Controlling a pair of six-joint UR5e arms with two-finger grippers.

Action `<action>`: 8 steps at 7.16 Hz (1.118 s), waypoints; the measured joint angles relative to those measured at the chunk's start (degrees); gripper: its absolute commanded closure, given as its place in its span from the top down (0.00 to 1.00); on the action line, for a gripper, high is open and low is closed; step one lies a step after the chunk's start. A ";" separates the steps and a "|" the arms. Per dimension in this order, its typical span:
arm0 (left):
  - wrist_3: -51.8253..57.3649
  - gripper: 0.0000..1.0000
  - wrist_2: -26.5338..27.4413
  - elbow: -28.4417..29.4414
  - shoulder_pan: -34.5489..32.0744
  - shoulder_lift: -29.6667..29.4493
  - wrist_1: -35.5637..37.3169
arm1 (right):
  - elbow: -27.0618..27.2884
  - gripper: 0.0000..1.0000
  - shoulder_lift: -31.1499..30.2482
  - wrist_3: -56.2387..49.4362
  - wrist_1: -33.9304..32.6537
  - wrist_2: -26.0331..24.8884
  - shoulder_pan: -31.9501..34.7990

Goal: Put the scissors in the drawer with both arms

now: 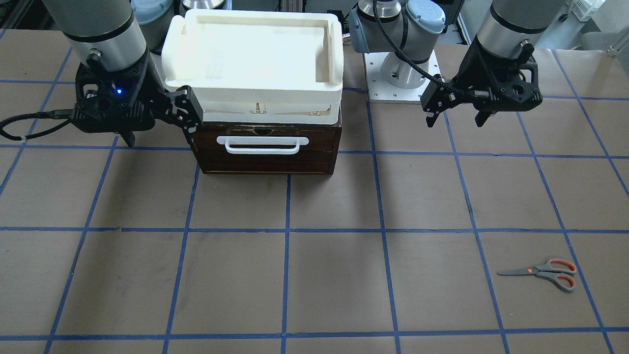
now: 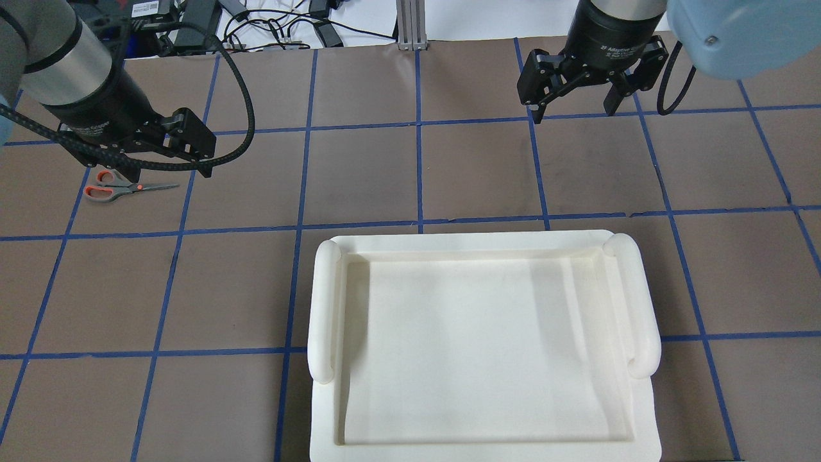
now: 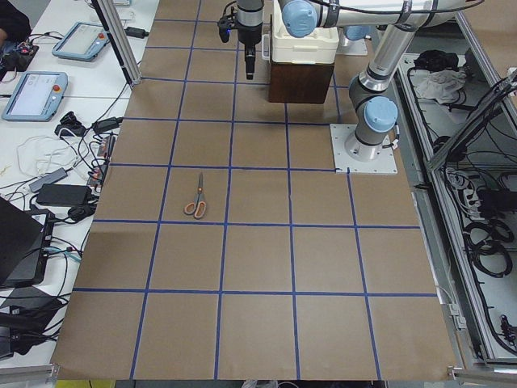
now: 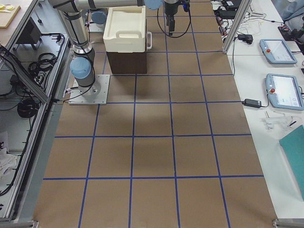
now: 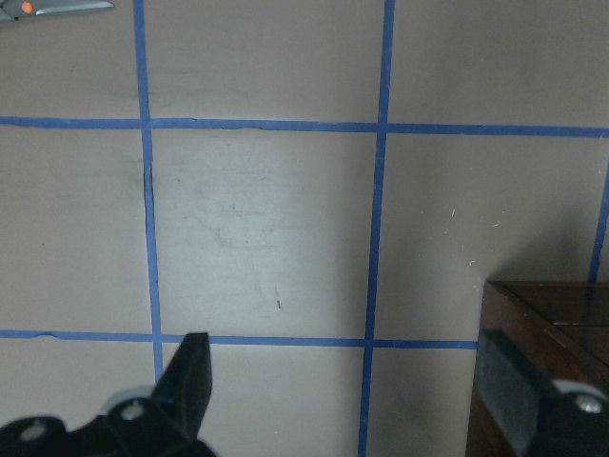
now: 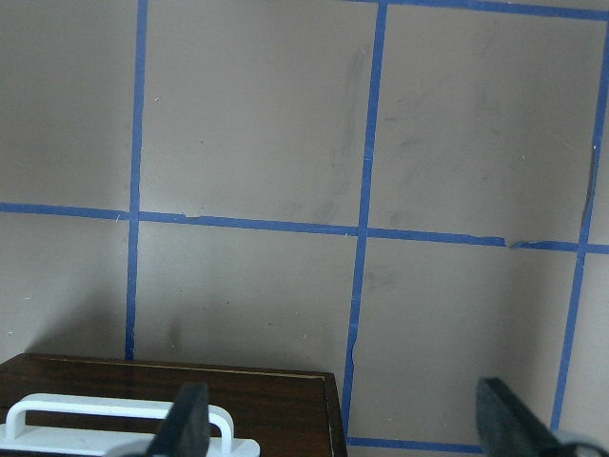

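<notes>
Brown gridded table [image 1: 314,275], scissors [image 1: 538,271] flat, drawer [image 1: 265,162] closed

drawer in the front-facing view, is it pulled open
No, the drawer sits pushed in under the cream tray, with none of its interior showing.

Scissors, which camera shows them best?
The front-facing view: the scissors lie whole and unobstructed, blades and both handle loops clear. Overhead hides part of one handle; exterior left shows them tiny; the left wrist catches only a sliver. The others miss them.
</notes>
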 measured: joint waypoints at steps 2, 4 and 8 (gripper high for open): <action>-0.08 1.00 0.07 -0.01 -0.37 0.06 -0.02 | 0.02 1.00 -0.03 0.10 0.07 0.36 0.00; 0.04 1.00 0.24 0.00 -0.40 0.08 -0.03 | -0.05 1.00 0.13 -0.72 0.23 0.41 0.32; 8.27 1.00 0.81 0.01 3.64 -0.62 0.19 | -0.62 1.00 4.80 -14.41 -1.20 2.14 4.05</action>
